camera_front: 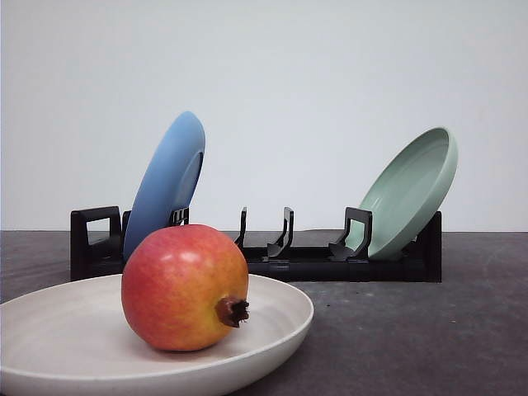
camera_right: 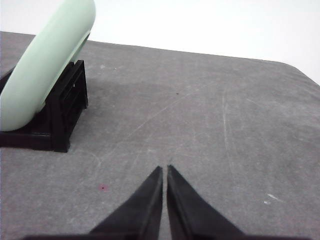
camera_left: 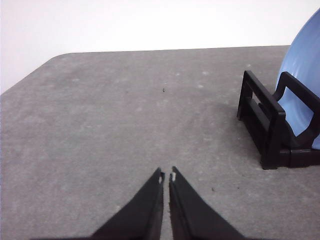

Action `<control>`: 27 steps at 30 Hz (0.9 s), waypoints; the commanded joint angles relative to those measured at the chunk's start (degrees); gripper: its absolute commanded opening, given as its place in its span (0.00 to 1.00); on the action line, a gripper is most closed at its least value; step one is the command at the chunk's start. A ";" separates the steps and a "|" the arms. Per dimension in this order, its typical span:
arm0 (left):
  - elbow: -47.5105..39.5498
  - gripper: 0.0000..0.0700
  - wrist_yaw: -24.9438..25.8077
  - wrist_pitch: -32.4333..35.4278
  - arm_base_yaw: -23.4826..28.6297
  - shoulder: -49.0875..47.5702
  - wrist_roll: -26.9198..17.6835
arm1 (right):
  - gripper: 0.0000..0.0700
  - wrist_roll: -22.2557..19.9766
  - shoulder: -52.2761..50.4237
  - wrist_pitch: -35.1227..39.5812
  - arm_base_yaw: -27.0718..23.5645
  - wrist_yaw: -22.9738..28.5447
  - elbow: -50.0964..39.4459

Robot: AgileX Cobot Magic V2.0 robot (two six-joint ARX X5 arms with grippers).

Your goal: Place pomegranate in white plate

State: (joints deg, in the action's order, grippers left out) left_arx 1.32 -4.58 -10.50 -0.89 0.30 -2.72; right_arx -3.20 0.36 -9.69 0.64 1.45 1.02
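Resting in white plate (camera_front: 272, 318): pomegranate (camera_front: 183, 286), calyx toward right. Left gripper (camera_left: 166, 176) closed, empty, above bare table (camera_left: 115, 125). Right gripper (camera_right: 164, 170) closed, empty.

A: Left pincer (camera_left: 167, 176), wrist view. What's the build?

B: Two matte black fingers (camera_left: 145, 210), each a long wedge, broad at the base and tapering to a narrow point. Flat, plain faces. Small pale fleck at each tip, on the inner edge.

A: Right pincer (camera_right: 164, 169)?

B: Same pattern. Black, smooth, wedge-shaped fingers (camera_right: 187, 210), sharp tips, thin seam of light between the inner edges. A dark crossbar runs along the base.

A: Cables, screws, lettering?

B: Can't make any out on either one.
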 commanded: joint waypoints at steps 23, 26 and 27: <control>-0.63 0.00 -0.31 -0.11 0.02 -0.13 0.44 | 0.01 -0.26 -0.15 0.68 -0.07 0.04 -0.26; -0.63 0.00 -0.31 -0.11 0.02 -0.13 0.44 | 0.01 -0.26 -0.15 0.69 -0.07 0.04 -0.26; -0.63 0.00 -0.31 -0.12 0.02 -0.13 0.44 | 0.01 -0.26 -0.15 0.68 -0.07 0.04 -0.26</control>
State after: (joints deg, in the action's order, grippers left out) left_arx 1.32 -4.58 -10.52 -0.89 0.30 -2.72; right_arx -3.20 0.36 -9.68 0.64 1.45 1.02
